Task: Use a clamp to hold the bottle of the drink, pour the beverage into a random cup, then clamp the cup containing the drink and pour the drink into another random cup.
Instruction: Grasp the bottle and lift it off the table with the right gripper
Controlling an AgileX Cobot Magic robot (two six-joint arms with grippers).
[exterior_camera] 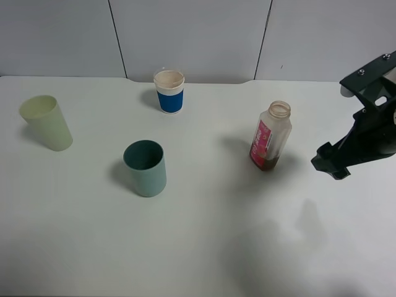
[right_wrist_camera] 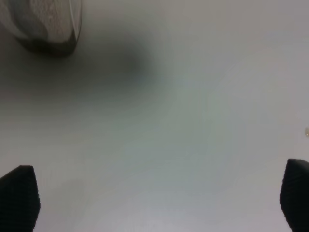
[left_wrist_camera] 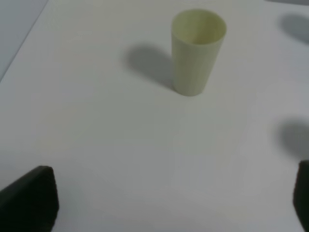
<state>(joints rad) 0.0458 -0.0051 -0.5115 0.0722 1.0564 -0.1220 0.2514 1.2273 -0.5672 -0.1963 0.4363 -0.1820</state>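
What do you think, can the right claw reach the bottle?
Probably yes. The right claw is open and near the bottle, with only bare table between them.

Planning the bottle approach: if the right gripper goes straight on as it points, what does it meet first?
Probably bare table; the bottle sits to one side of the line from the right gripper. Depth unclear.

Bright, soft light over the white counter (exterior_camera: 198, 247); diffuse shadows fall leftward from the teal-green tapered plastic cup (exterior_camera: 145, 168) — exterior view sharp. Wrist views soft — the right one dim, blurred.
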